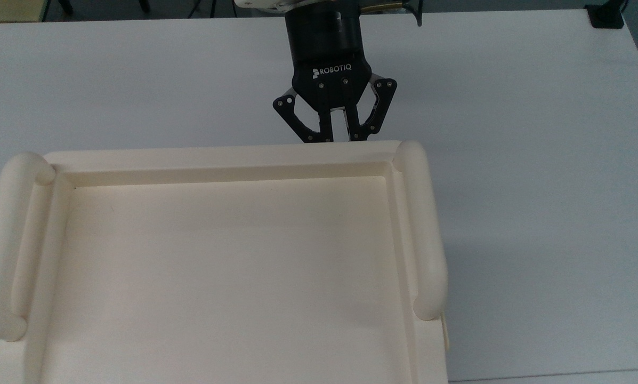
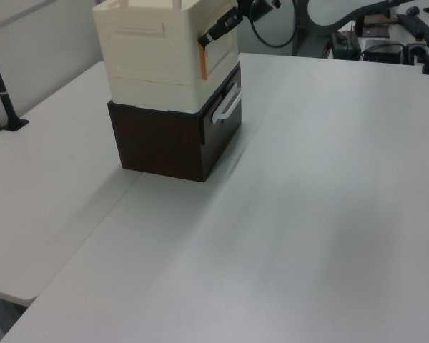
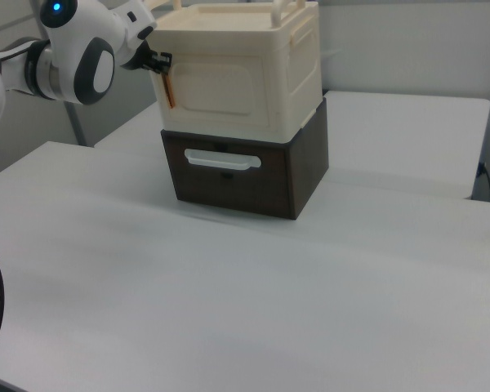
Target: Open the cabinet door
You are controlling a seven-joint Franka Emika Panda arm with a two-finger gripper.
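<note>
The cream cabinet fills the lower top view with its tray-like top and two tube rails. In the left view the cabinet stands on a dark brown drawer unit. The cabinet door is the front panel and lies flat against the box, with a thin orange handle at the door's left edge in the right view. My gripper reaches to that front edge with its fingers drawn close; their tips are hidden below the rim. In the left view my gripper sits at the top of the orange handle.
The brown drawer unit has a white pull handle. A wide white table spreads on all sides. A black post stands at the left view's left edge, and equipment sits beyond the table's far end.
</note>
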